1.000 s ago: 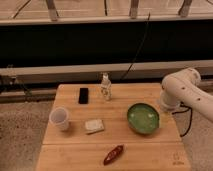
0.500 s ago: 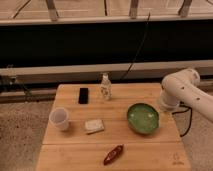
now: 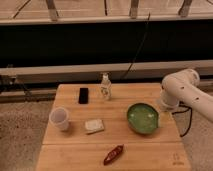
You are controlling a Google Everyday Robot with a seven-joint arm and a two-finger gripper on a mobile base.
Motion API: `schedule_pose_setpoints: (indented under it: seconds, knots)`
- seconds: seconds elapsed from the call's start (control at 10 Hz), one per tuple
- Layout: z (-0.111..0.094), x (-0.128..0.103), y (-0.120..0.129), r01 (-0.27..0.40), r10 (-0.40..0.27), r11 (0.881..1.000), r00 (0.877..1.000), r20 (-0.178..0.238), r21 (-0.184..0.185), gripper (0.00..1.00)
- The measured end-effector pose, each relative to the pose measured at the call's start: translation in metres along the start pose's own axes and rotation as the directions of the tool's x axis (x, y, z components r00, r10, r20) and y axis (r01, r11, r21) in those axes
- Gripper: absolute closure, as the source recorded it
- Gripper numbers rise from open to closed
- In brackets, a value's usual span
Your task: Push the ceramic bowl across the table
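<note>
— What lies closest on the table [image 3: 150, 150]?

— A dark red, elongated thing [image 3: 113, 155], lying slantwise near the front edge, a little left of the middle. In the front right corner there is a small dark mark [image 3: 176, 161] on the wood.

— And behind that?

— A row of three. At the left a white cup [image 3: 60, 119] stands upright. Just right of it lies a pale flat block [image 3: 94, 125]. Well apart from both sits the ceramic bowl [image 3: 143, 118], upright on the right half of the table, glossy green inside and close to the right edge.

— Where is the gripper?

— The gripper [image 3: 162, 106] is well above the table, near the bowl's far right rim in the view; whether it touches the rim I cannot tell. Its jaws stand spread wide, and it has hold of nothing that I can see. The white arm [image 3: 181, 85] rises from there to a rounded elbow and runs off to the right.

— Farther back?

— A black flat slab [image 3: 83, 95] lies near the far edge, and a small pale bottle [image 3: 105, 86] stands just right of it. Beyond the table a dark cable [image 3: 137, 52] climbs across a dark wall [image 3: 65, 47].
</note>
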Motion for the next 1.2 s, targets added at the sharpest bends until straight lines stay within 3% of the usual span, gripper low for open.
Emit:
schedule_pose_setpoints:
  seconds: [1.2]
  knots:
    - [0.012,0.003,-0.005,-0.019,0.020,1.000,1.000,0.022,-0.004,0.20]
